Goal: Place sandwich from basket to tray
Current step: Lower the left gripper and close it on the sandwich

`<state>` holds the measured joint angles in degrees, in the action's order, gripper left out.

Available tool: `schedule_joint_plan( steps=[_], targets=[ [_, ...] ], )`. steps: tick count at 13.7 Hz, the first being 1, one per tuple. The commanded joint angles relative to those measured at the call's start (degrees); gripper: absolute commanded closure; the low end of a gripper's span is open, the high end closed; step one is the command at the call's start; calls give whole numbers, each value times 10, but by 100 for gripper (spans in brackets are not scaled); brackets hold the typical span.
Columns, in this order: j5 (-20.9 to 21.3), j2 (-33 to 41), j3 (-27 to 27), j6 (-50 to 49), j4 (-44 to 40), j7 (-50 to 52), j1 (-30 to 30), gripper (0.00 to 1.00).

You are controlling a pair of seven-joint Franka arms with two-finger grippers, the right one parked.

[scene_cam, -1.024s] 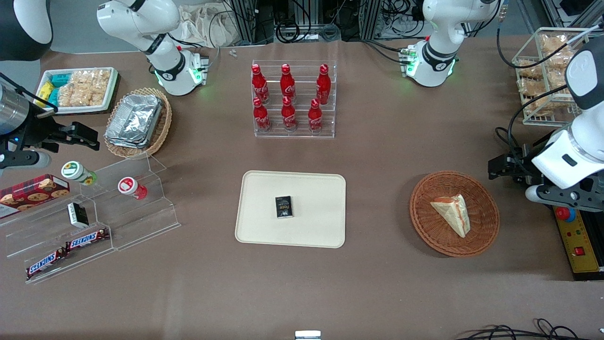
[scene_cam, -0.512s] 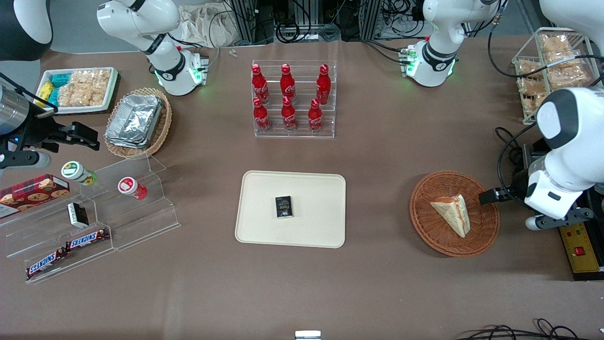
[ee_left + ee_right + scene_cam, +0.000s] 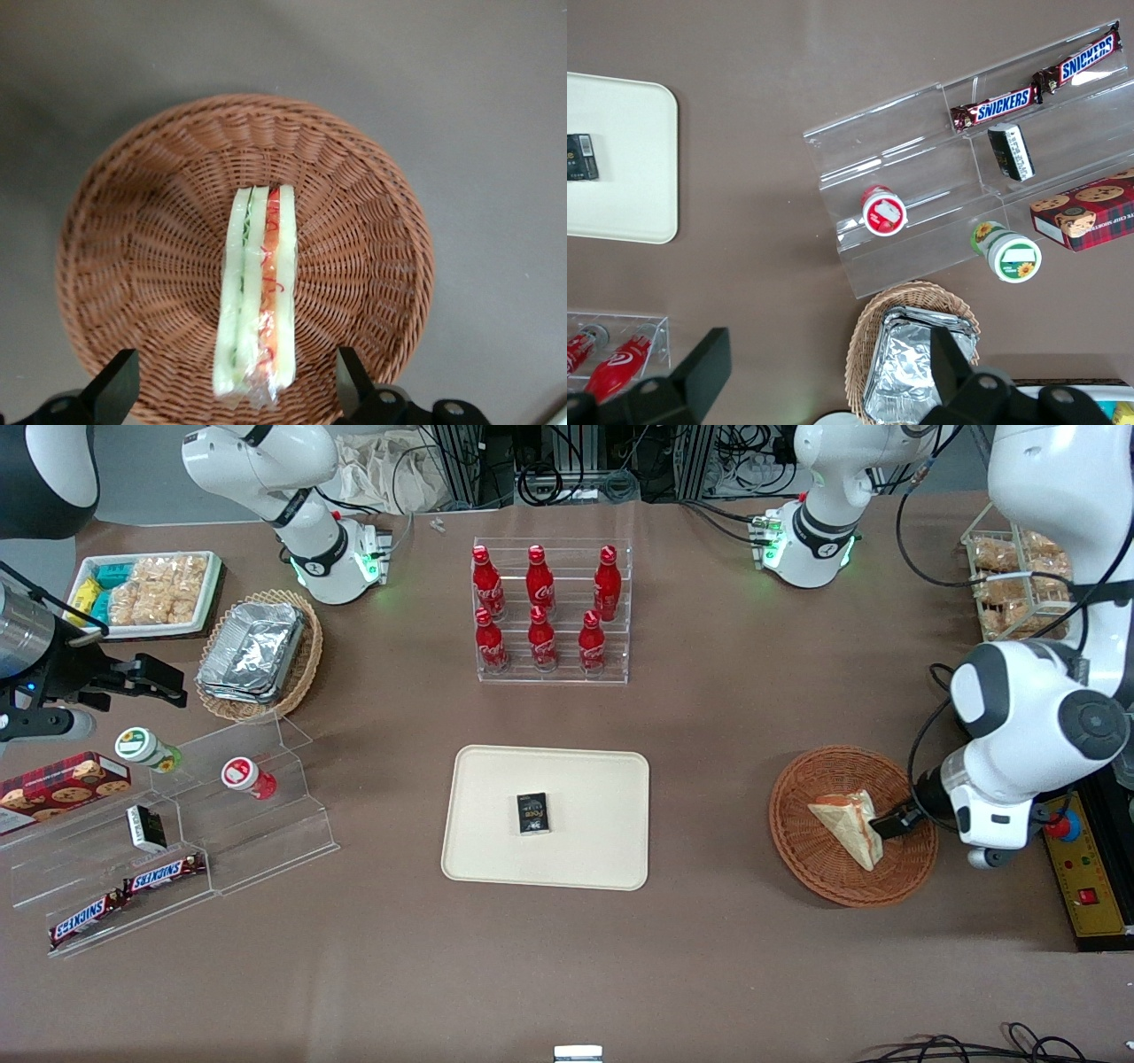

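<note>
Count, front view, taken across: two Snickers bars (image 3: 124, 895) on the clear acrylic stepped stand (image 3: 221, 815); two lidded cups (image 3: 146, 749) on its upper step; one tan oval wicker basket of foil containers (image 3: 257, 654).

One clear rack (image 3: 551, 615) holds six red cola bottles (image 3: 539, 607), three per row.

One large flat cream rectangular tray (image 3: 496, 841) carries one small black box (image 3: 533, 813).

One round reddish-brown woven wicker basket (image 3: 815, 850) lies toward the working arm's end of the table. In it lies one sandwich (image 3: 846, 824), a triangular wedge of pale bread in clear wrap, filling edge up in the wrist view (image 3: 259, 292).

The left arm's gripper (image 3: 232, 390) hovers above the basket, fingers spread wide to either side of the wedge's broad end, gripping nothing.
</note>
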<state>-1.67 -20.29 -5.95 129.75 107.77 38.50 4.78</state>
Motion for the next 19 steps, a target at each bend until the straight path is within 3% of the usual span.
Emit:
schedule_joint_plan(
  steps=[1, 13, 14, 16, 19],
  targets=[
    [-2, 0, -1, 43, 33, 23, 0, 0],
    [0, -40, -1, 81, 62, 24, -22, 3],
    [-1, -48, -1, 85, 58, 25, -24, 24],
    [-1, -48, -1, 94, 60, 25, -35, 100],
    [4, -42, 0, 91, 57, 48, -49, 100]
  ],
)
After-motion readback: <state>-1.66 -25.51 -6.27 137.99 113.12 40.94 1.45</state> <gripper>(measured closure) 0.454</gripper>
